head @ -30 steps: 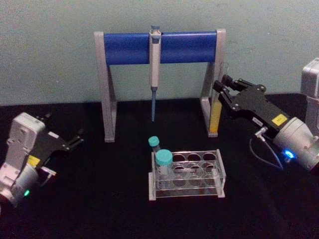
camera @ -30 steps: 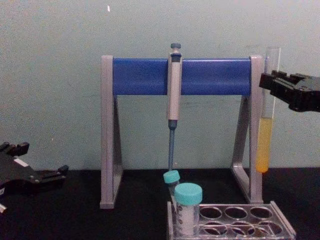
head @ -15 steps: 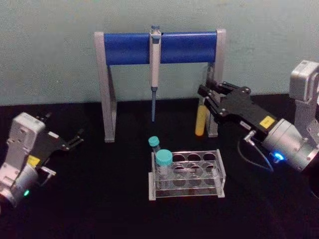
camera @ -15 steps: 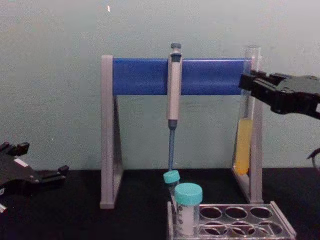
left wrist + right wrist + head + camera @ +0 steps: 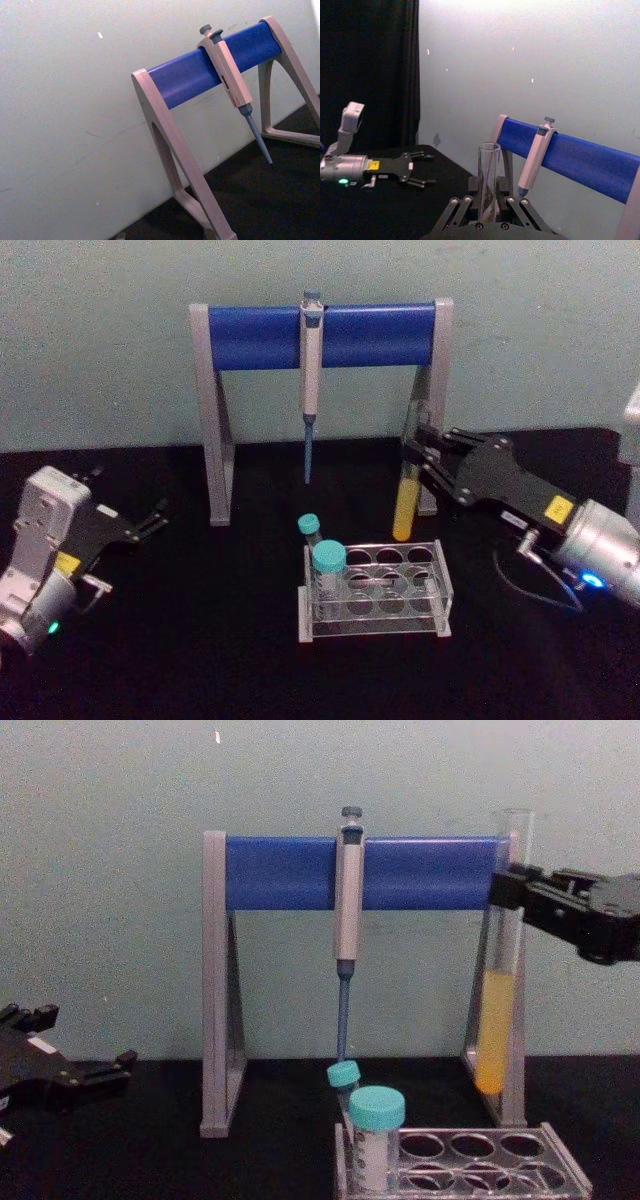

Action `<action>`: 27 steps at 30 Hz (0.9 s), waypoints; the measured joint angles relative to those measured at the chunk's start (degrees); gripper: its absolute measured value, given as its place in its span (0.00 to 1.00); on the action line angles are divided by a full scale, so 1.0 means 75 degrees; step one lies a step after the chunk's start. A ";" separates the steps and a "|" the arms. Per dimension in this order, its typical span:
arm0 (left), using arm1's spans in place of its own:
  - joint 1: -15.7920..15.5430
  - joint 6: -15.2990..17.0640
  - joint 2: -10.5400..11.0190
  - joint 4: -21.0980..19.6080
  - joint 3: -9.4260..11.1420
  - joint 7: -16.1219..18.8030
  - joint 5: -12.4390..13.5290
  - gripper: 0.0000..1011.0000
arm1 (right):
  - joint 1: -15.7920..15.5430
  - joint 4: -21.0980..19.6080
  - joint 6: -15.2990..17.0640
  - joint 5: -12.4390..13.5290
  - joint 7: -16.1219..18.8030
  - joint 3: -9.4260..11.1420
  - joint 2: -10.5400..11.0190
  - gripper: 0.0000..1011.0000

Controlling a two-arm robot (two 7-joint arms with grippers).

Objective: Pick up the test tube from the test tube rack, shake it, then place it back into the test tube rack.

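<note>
Nearest the robot, on its left, the left pincer point(image 5: 155, 520) is idling low over the black surface point(image 5: 200, 650), with its fingers standing apart and nothing between them.

Further in, near the middle, the test tube rack point(image 5: 443, 592) is sitting flat on the surface. Two teal-capped vials are occupying its left end: a wide one point(image 5: 328, 575) in the front corner hole and a narrower one point(image 5: 309, 530) just behind it, leaning a little. The other holes are showing as open rings.

Behind the rack's right end, the right pincer point(image 5: 414, 450) is reaching in from the right and clamping the test tube point(image 5: 405, 502) on its upper part. The tube is hanging nearly upright in the air, outside the rack. In the chest view its rounded bottom is sitting above the level of the rack's top, and its open mouth is rising past the fingers. Yellow liquid is filling its lower part.

Just behind the tube, the tall grey stand point(image 5: 215, 440) is straddling the back of the surface, its right leg lining up with the tube. A grey-blue pipette point(image 5: 311, 360) is hanging tip down from the middle of the blue crossbar point(image 5: 260, 337).

A pale green wall point(image 5: 100, 340) is closing off the scene.
</note>
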 joint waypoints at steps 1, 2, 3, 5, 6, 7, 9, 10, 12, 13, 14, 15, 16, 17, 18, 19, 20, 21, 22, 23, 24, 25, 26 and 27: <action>0.0000 0.0000 0.0000 0.0000 0.0000 0.0000 0.0000 0.99 | -0.0049 -0.0051 -0.0001 0.0039 0.0010 0.0021 0.0057 0.22; 0.0000 0.0000 0.0000 0.0000 0.0000 0.0000 0.0000 0.99 | -0.0167 -0.0166 -0.0001 0.0095 0.0007 0.0079 0.0188 0.22; 0.0000 0.0000 0.0000 -0.0001 0.0000 0.0000 0.0000 0.99 | -0.0228 -0.0220 -0.0001 0.0115 0.0000 0.0108 0.0248 0.22; 0.0000 0.0000 0.0000 0.0000 0.0000 0.0000 0.0000 0.99 | -0.0399 -0.0354 0.0001 0.0158 -0.0076 0.0197 0.0406 0.22; 0.0000 0.0000 0.0000 0.0000 0.0000 0.0000 0.0000 0.99 | -0.0453 -0.0391 0.0004 0.0161 -0.0121 0.0232 0.0451 0.22; 0.0000 0.0000 0.0000 0.0000 0.0000 0.0000 0.0000 0.99 | -0.0501 -0.0421 0.0009 0.0162 -0.0179 0.0267 0.0486 0.22; 0.0000 0.0000 0.0000 0.0000 -0.0001 0.0000 0.0000 0.99 | -0.0627 -0.0482 0.0030 0.0146 -0.0366 0.0379 0.0566 0.22; 0.0000 0.0000 0.0000 0.0000 0.0000 0.0000 0.0000 0.99 | -0.0663 -0.0495 0.0042 0.0127 -0.0442 0.0414 0.0583 0.22; 0.0000 0.0000 0.0000 0.0000 0.0000 0.0000 0.0000 0.99 | -0.0722 -0.0505 0.0087 0.0017 -0.0711 0.0508 0.0591 0.22; 0.0000 0.0000 0.0000 0.0000 0.0000 0.0000 0.0000 0.99 | -0.0727 -0.0505 0.0111 -0.0022 -0.0789 0.0529 0.0585 0.22; 0.0000 0.0000 0.0000 0.0000 0.0000 0.0000 0.0000 0.99 | -0.0727 -0.0505 0.0142 -0.0077 -0.0882 0.0555 0.0572 0.22; 0.0000 0.0000 0.0000 0.0000 -0.0001 0.0000 0.0000 0.99 | -0.0724 -0.0503 0.0177 -0.0134 -0.0968 0.0573 0.0555 0.22; 0.0000 0.0000 0.0000 0.0000 0.0000 0.0000 0.0000 0.99 | -0.0692 -0.0468 0.0238 -0.0232 -0.1112 0.0595 0.0499 0.22; 0.0000 0.0000 0.0000 0.0000 0.0000 0.0000 0.0000 0.99 | -0.0665 -0.0439 0.0264 -0.0270 -0.1170 0.0603 0.0469 0.22; 0.0000 0.0000 0.0000 0.0000 0.0000 0.0000 0.0000 0.99 | -0.0631 -0.0404 0.0287 -0.0314 -0.1219 0.0607 0.0433 0.22; 0.0000 0.0000 0.0000 0.0000 0.0000 0.0000 0.0000 0.99 | -0.0556 -0.0316 0.0323 -0.0381 -0.1282 0.0607 0.0355 0.22; 0.0000 0.0000 0.0000 0.0000 0.0000 0.0000 0.0000 0.99 | -0.0505 -0.0260 0.0336 -0.0406 -0.1301 0.0602 0.0308 0.22; 0.0000 0.0000 0.0000 0.0000 0.0000 0.0000 0.0000 0.99 | -0.0449 -0.0204 0.0347 -0.0433 -0.1311 0.0589 0.0263 0.22; 0.0000 0.0000 0.0000 0.0000 0.0000 0.0000 0.0000 0.99 | -0.0333 -0.0082 0.0357 -0.0471 -0.1312 0.0553 0.0172 0.22; 0.0000 0.0000 0.0000 0.0000 0.0000 0.0000 0.0000 0.99 | -0.0273 -0.0020 0.0361 -0.0485 -0.1306 0.0532 0.0127 0.22; 0.0000 0.0000 0.0000 0.0000 0.0000 0.0000 0.0000 0.99 | -0.0168 0.0082 0.0367 -0.0500 -0.1286 0.0488 0.0045 0.22; 0.0000 0.0000 0.0000 0.0000 0.0000 0.0000 0.0000 0.99 | -0.0168 0.0082 0.0367 -0.0500 -0.1286 0.0488 0.0045 0.22; 0.0000 0.0000 0.0000 0.0000 0.0000 0.0000 0.0000 0.99 | -0.0053 0.0194 0.0368 -0.0509 -0.1230 0.0442 -0.0037 0.22; 0.0000 0.0000 0.0000 0.0000 0.0000 0.0000 0.0000 0.99 | 0.0003 0.0252 0.0369 -0.0510 -0.1201 0.0418 -0.0077 0.22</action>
